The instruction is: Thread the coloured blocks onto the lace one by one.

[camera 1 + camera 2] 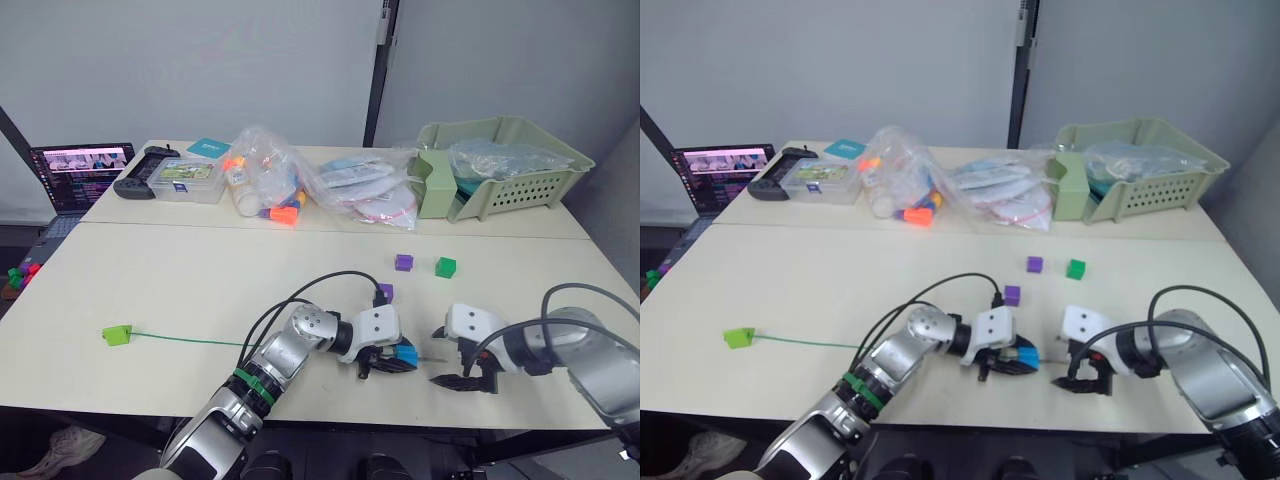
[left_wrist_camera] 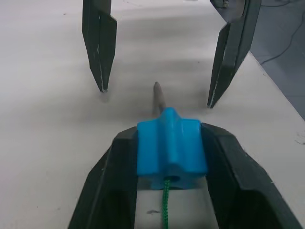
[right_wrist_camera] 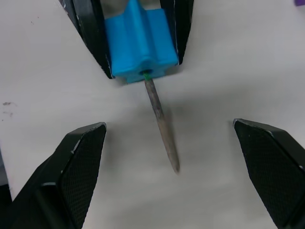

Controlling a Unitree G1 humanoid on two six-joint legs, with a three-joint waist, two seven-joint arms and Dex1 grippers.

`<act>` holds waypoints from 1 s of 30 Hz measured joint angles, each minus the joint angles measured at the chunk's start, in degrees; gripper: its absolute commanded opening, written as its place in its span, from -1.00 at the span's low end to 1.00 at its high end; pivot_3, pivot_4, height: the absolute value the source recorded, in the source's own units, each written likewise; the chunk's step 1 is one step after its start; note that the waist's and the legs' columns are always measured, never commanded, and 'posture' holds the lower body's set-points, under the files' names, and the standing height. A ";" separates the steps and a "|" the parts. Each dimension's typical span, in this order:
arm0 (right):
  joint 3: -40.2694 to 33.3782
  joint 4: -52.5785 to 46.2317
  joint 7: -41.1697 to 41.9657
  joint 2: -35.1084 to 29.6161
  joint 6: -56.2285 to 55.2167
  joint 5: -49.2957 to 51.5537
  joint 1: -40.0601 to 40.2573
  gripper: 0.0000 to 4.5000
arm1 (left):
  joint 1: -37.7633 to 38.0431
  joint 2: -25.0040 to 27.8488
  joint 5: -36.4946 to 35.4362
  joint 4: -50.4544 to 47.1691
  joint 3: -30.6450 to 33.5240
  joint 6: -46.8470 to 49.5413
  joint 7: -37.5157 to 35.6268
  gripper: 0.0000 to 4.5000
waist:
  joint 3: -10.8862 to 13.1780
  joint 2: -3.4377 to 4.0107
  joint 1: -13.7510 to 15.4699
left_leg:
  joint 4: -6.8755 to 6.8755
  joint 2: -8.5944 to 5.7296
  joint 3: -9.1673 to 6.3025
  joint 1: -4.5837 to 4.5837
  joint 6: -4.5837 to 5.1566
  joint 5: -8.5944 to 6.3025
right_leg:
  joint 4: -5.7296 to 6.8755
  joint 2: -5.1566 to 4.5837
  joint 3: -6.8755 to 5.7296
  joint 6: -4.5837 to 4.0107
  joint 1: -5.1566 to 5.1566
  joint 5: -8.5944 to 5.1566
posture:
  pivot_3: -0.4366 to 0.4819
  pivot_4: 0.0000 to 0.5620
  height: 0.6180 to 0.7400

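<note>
My left gripper (image 1: 400,361) is shut on a blue block (image 2: 171,150) near the table's front edge. The green lace (image 1: 190,341) runs through this block, and its grey tip (image 3: 161,125) sticks out the far side, resting on the table. My right gripper (image 3: 169,125) is open, one finger on each side of the tip, touching neither tip nor block. At the lace's far left end sits a lime green block (image 1: 117,335). Two purple blocks (image 1: 403,262) (image 1: 385,292) and a dark green block (image 1: 446,266) lie loose behind the grippers.
Along the back of the table stand a laptop (image 1: 80,175), a clear box (image 1: 185,181), plastic bags of toy pieces (image 1: 268,185) and a green basket (image 1: 505,165). The table's front edge runs just below both grippers.
</note>
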 measured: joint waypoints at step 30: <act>8.26 12.49 6.07 5.85 -2.59 -1.85 -13.43 -1.00 | 18.92 39.86 -8.39 -15.80 21.91 -7.84 -9.34 -0.38 | 0.00 -0.04 -2.22 | -0.36 0.22 -0.17 0.46 -0.01 0.00 | 0.08 -0.03 0.03 -0.19 0.04 -0.03 | -0.05 -0.47 1.00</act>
